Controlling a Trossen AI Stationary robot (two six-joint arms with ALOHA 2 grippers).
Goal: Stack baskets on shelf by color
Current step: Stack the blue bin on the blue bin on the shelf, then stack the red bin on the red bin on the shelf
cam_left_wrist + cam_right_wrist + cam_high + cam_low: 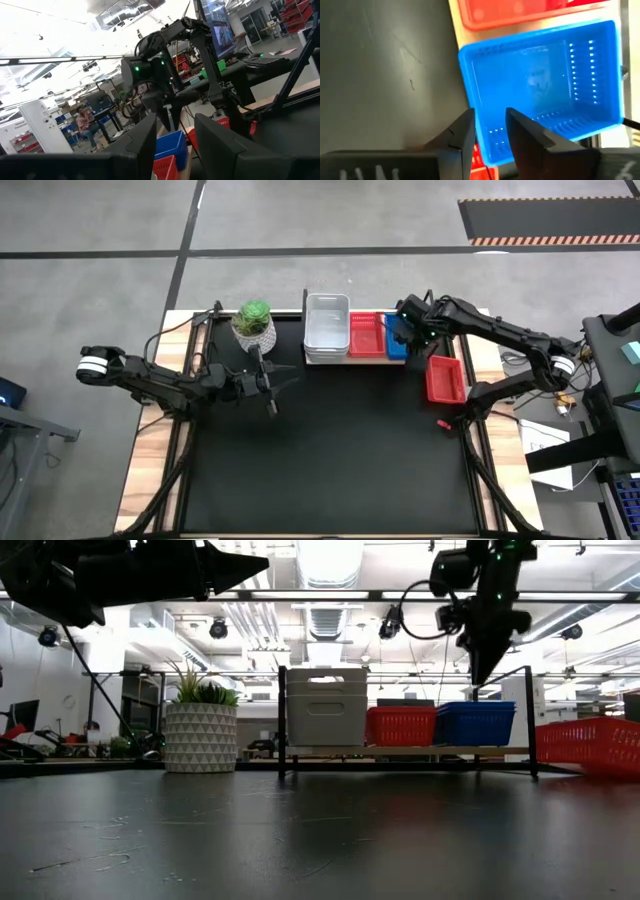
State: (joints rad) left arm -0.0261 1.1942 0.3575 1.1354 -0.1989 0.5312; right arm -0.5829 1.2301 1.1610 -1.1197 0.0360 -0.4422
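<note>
On the wooden shelf (400, 751) at the table's far edge stand white-grey baskets (327, 328), a red basket (367, 335) and a blue basket (397, 347), each resting on its bottom. Another red basket (445, 378) sits on the table to the right of the shelf. My right gripper (483, 675) hangs over the blue basket (540, 85), pointing down, a little open, empty and clear of its rim. My left gripper (285, 384) is open and empty above the table's left middle, pointing right.
A white ribbed plant pot (254, 323) stands at the far edge, left of the shelf and close behind my left gripper. The black tabletop (330, 460) lies bare in front of the shelf. People and shelving show in the room beyond the table.
</note>
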